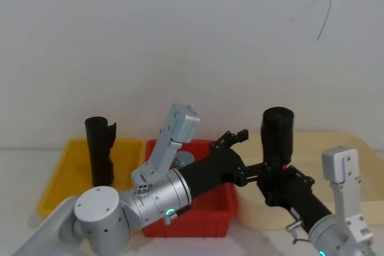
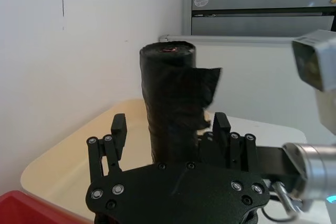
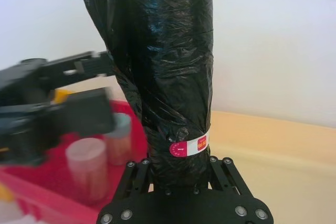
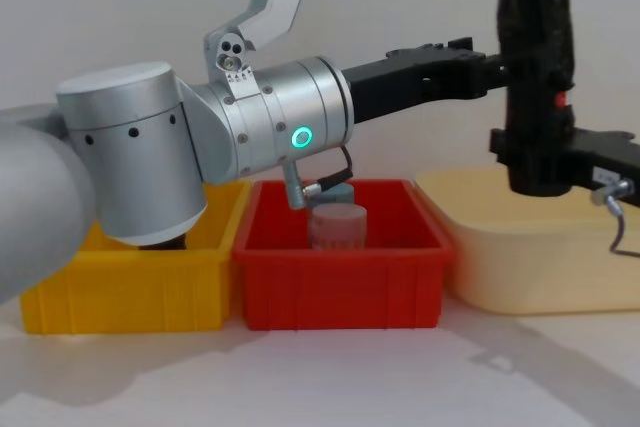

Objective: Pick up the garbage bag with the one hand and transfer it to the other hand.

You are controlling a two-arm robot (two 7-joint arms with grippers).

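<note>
The left gripper (image 1: pixel 235 136), on the green-lit arm, reaches over the red bin (image 4: pixel 340 297) with its fingers spread wide, just beside the garbage bag (image 4: pixel 535 47). The right gripper (image 3: pixel 181 170) clamps the bag's lower end, holding it upright above the cream tray (image 4: pixel 520 247).

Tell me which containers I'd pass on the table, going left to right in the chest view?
yellow bin → red bin → cream tub
</note>
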